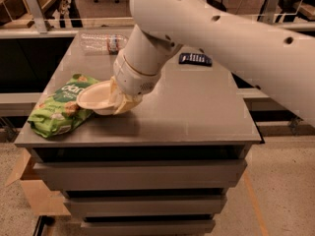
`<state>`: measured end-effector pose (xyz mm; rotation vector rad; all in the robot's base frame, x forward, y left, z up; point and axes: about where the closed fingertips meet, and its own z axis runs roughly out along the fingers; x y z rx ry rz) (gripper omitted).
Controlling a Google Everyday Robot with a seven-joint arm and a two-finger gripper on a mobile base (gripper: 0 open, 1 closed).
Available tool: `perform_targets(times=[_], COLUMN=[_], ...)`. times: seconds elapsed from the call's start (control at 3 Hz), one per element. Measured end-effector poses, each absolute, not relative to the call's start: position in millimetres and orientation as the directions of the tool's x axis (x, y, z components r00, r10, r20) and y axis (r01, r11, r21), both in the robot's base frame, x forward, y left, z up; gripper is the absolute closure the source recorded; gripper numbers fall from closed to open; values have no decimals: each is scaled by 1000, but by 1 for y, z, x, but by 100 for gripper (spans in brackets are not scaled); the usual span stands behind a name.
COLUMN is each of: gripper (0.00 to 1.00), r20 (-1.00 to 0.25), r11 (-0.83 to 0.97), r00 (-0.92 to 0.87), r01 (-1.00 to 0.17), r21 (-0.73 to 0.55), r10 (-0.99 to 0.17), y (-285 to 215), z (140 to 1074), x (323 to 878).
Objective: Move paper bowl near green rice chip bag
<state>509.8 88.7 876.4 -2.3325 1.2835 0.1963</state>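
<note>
The paper bowl point(94, 97) is off-white and round, held at its right rim by my gripper point(119, 102), whose tan fingers are shut on it. The bowl hangs low over the grey table point(187, 107), its left edge over or touching the right side of the green rice chip bag point(60, 105). The bag lies crinkled at the table's front left corner, with white lettering facing up. My white arm reaches in from the upper right and hides the table's middle behind it.
A clear plastic bottle point(102, 42) lies on its side at the table's far left. A small dark blue packet point(195, 59) lies at the far right. Drawers sit under the tabletop. A cardboard box point(29, 186) stands on the floor at the left.
</note>
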Motion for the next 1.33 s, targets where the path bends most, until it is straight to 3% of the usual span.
perform_targets(times=[0.67, 1.33], gripper=[100, 60], r20=[-352, -351], r11=[-492, -495], r00=[559, 561], r01=[-829, -827], r21=[-267, -265], r10=[-751, -750], y=[105, 106], z=[831, 830], x=[520, 519])
